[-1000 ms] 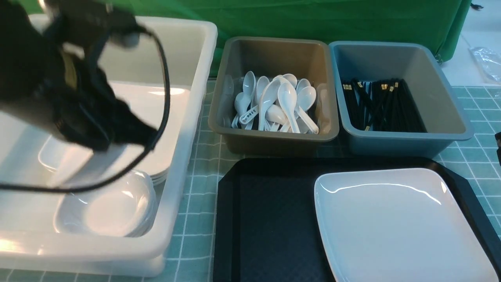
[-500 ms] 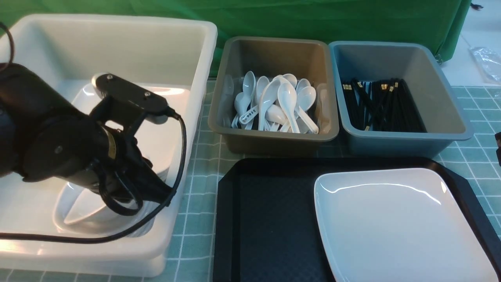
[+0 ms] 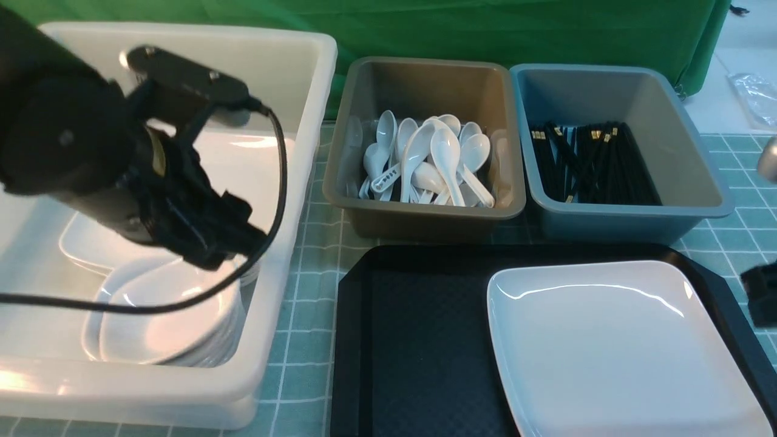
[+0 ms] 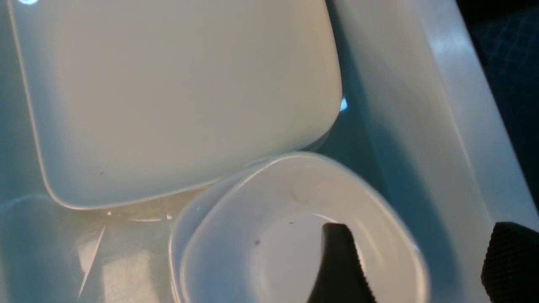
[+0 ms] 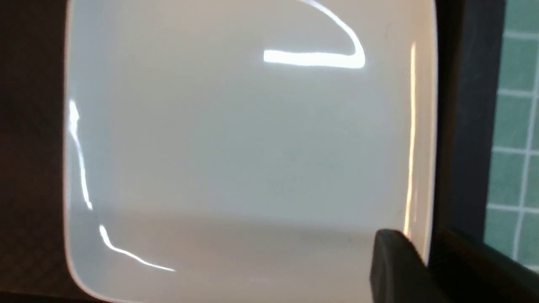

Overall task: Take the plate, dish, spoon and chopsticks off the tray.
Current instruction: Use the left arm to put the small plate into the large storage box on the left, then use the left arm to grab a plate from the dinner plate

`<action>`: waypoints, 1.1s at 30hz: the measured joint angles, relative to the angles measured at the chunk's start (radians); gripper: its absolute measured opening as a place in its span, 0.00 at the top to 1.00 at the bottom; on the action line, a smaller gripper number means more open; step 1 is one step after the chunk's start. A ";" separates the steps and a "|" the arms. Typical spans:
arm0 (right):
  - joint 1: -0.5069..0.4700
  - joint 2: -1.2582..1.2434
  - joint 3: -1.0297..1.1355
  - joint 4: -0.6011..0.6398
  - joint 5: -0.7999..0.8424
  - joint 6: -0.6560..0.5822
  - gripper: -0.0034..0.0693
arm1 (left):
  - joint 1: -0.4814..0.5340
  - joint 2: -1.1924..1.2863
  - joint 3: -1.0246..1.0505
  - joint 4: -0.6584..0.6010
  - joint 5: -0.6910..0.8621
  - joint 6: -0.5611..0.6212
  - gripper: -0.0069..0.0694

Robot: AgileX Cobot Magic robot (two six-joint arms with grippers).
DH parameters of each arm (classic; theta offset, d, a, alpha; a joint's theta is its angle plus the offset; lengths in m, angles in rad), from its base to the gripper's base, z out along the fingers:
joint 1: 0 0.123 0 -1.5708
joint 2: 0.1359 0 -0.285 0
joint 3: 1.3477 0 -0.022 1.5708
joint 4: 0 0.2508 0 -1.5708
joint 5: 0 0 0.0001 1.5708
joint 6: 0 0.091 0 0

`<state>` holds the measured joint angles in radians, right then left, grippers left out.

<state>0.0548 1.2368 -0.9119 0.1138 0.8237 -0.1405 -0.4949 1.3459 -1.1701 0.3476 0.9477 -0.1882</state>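
We are seeing the left gripper (image 4: 421, 256) hovering, jaws apart, over small dishes (image 3: 164, 315) in the white tub (image 3: 291, 182). The plate (image 3: 613, 346) is lying on the tray (image 3: 413, 340), with the right gripper (image 3: 762, 297) moving in the air above its rim. We cannot tell its jaws' state.

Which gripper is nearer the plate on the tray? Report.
Right. The right gripper is above the right edge of the plate; the left gripper hangs over the stacked dishes in the white tub.
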 joint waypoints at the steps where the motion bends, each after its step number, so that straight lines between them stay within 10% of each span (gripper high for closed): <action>1: 0.000 0.007 0.016 0.000 -0.015 0.001 0.71 | 0.000 0.000 -0.004 -0.006 0.002 0.000 0.35; 6: 0.000 0.056 0.067 -0.020 -0.072 0.044 0.69 | 0.000 0.000 -0.007 -0.100 0.000 0.022 0.46; 13: 0.000 0.175 0.071 -0.245 -0.085 0.240 0.69 | -0.074 0.000 0.002 -0.435 -0.105 0.235 0.87; 33: 0.072 0.238 0.076 -0.198 -0.173 0.262 0.69 | -0.302 0.288 0.012 -0.564 -0.241 0.251 0.90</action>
<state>0.1270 1.4749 -0.8357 -0.0843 0.6512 0.1219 -0.7972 1.6341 -1.1585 -0.2163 0.7064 0.0632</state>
